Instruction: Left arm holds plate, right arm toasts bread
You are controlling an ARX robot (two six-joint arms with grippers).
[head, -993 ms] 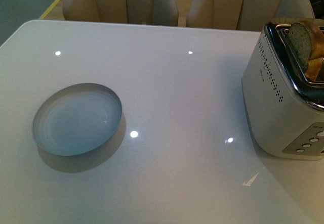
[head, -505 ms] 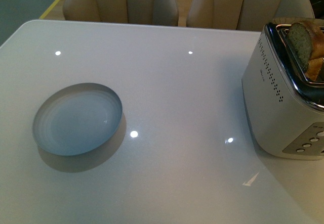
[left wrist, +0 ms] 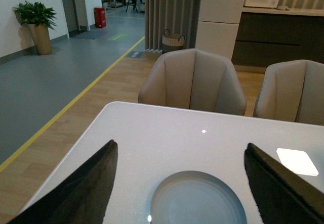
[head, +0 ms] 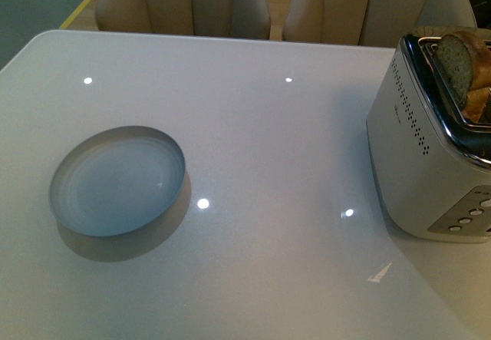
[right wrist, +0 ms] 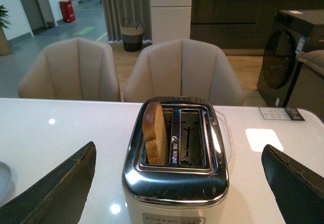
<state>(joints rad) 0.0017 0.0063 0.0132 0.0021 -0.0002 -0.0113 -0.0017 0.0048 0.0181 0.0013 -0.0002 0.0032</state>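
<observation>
A round pale blue-grey plate (head: pixel 117 180) lies empty on the white table at the left. In the left wrist view the plate (left wrist: pixel 197 198) sits between my left gripper's (left wrist: pixel 179 155) open black fingers, a little ahead of them. One slice of tan bread (head: pixel 459 64) stands upright in a slot of the white and chrome toaster (head: pixel 430 156) at the right edge. In the right wrist view the bread (right wrist: pixel 154 133) fills one slot and the other slot is empty. My right gripper (right wrist: pixel 179 155) is open, its fingers spread to either side of the toaster (right wrist: pixel 174 183). Neither arm shows in the front view.
The white glossy table (head: pixel 268 125) carries the plate, the toaster and a flat grey-and-black card. Two beige chairs (head: pixel 184 2) stand along its far edge. The toaster's buttons (head: pixel 464 219) face the near side.
</observation>
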